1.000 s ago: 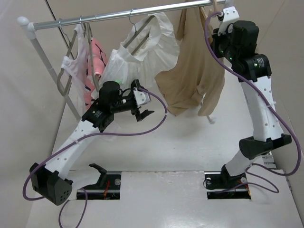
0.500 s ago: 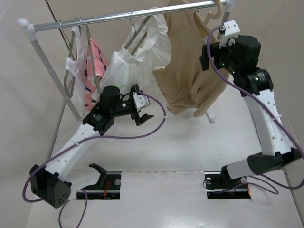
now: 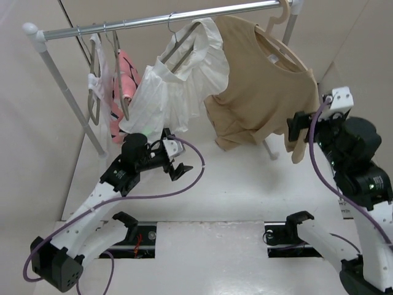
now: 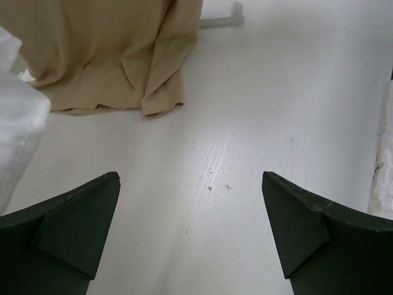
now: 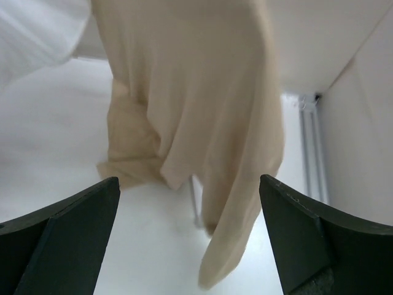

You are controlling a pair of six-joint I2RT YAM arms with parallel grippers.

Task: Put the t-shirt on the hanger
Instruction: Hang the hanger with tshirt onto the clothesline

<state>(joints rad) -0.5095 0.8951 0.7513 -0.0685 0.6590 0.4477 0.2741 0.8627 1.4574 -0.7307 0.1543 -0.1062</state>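
The tan t-shirt [image 3: 258, 86] hangs spread over the peach hanger, whose hook [image 3: 283, 13] sits over the metal rail at the top right. One sleeve droops at the shirt's right side. My right gripper [image 3: 296, 126] is open just right of that sleeve, apart from the cloth. In the right wrist view the t-shirt [image 5: 196, 92] hangs ahead of the open right gripper [image 5: 189, 179]. My left gripper [image 3: 178, 161] is open over the table, below and left of the shirt. The left wrist view shows the shirt's hem [image 4: 104, 55] beyond the empty left gripper [image 4: 190, 178].
The rail [image 3: 153, 21] also carries a white pleated garment [image 3: 178, 86] and a pink patterned garment [image 3: 123, 80] to the shirt's left. The rack's slanted post [image 3: 67, 92] stands at the left. A white rack foot [image 4: 218, 15] lies on the table behind the shirt.
My right gripper opened, let go at the top of the hanger and dropped down to the right. The t-shirt now hangs spread from the rail. The left arm drew back slightly.
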